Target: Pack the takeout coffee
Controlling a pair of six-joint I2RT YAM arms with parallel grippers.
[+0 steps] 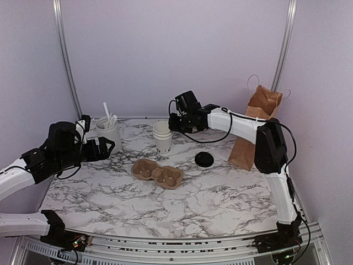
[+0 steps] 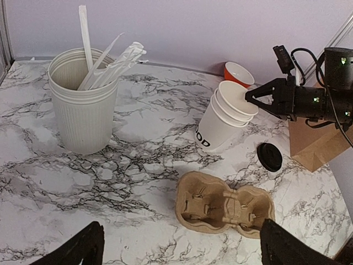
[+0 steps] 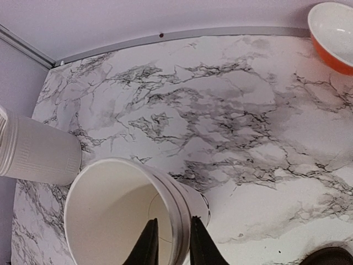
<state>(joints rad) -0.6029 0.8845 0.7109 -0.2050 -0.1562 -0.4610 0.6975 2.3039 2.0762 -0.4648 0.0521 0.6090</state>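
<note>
The orange bowl [image 3: 333, 30] is cut off at the right wrist view's corner (the black lid [image 3: 331, 257] likewise, bottom edge).

The lettered white paper cup [image 2: 212, 130] stands upright, plain cups [image 2: 237, 98] nested inside, its black lid [image 2: 269, 157] lying just beside

Cup stack [image 1: 162, 135] between utensil holder [image 1: 108, 135], lid [image 1: 204, 159]; tray [image 1: 157, 173] in front.

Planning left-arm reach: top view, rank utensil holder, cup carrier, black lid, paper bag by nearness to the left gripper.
1. utensil holder, just beyond the left gripper
2. cup carrier, table centre
3. black lid, right of centre
4. paper bag, far right
</note>
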